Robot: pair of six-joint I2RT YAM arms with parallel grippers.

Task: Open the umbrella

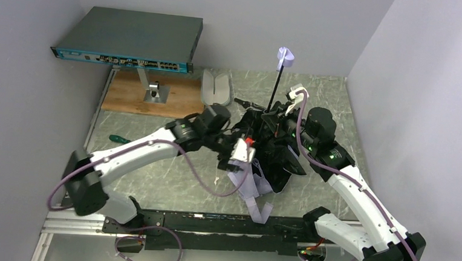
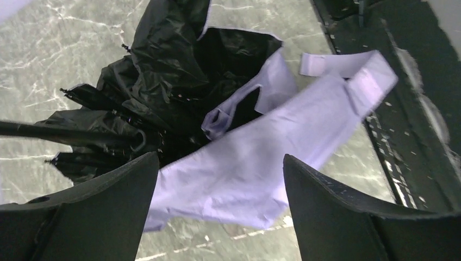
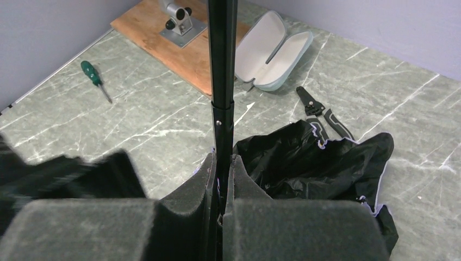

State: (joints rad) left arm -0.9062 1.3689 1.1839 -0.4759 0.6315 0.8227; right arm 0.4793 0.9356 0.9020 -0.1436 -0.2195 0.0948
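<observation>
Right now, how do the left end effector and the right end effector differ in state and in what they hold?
The left end effector stands open; the right end effector is shut. The left end effector grips nothing visible, only hovering over the lavender fabric, while the right end effector clamps the black shaft. Both are at the same umbrella.

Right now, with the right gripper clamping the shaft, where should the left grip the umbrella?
Probably the hub where the ribs gather on the shaft, left gripper coming from above, turned so its jaws straddle it: the lavender fabric hangs loose.
</observation>
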